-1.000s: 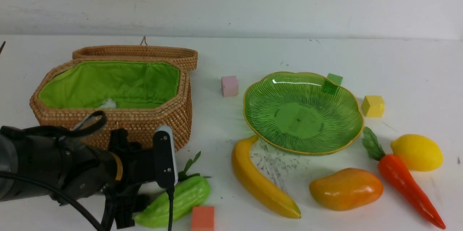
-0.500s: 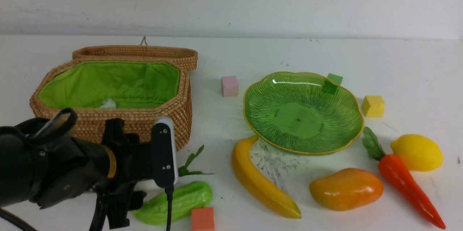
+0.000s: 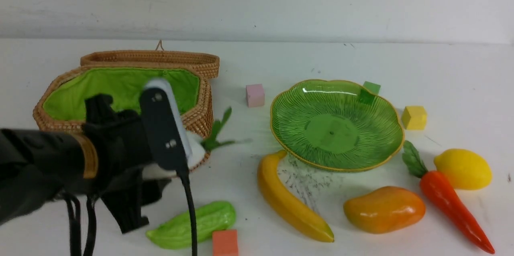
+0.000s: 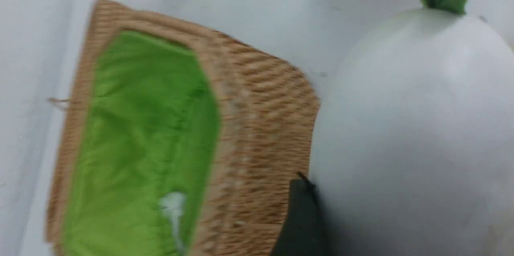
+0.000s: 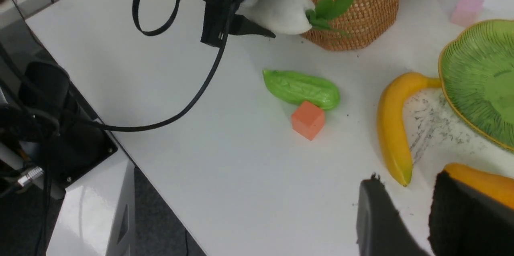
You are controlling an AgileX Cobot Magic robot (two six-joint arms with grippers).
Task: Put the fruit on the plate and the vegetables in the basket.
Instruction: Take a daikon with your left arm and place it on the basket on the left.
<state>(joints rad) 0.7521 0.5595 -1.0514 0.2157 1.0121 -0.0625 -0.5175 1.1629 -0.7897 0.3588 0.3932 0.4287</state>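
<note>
The radish (image 4: pixel 409 127) is held between the fingers of the left gripper (image 5: pixel 279 9), lifted off the tabletop (image 5: pixel 192 167), with the basket (image 3: pixel 205 95) just beyond that gripper. If the carry is made too low, the radish or its leaves could be caught on the near wall, and the basket nudged or tipped. The smooth, rounded body could also be turned or slipped out if the pinch is off centre, and a release made short of the opening would drop it outside. The gourd (image 3: pixel 192 226) is left on the near side of the left gripper, where its hanging cable (image 3: pixel 190 204) might be dragged across it. Well to that gripper's right lie the plate (image 3: pixel 331 127), banana (image 3: pixel 293 204), mango (image 3: pixel 383 210), carrot (image 3: pixel 453 208) and lemon (image 3: pixel 461 169), none of them placed. The right gripper (image 5: pixel 409 177) is seen with its fingers parted and nothing gripped. Much of the radish and part of the basket's opening are hidden by the left gripper in the front view; its finger contacts are mostly covered in its own wrist view, and a small white thing (image 4: pixel 172 204) on the lining is too blurred to be made out.
</note>
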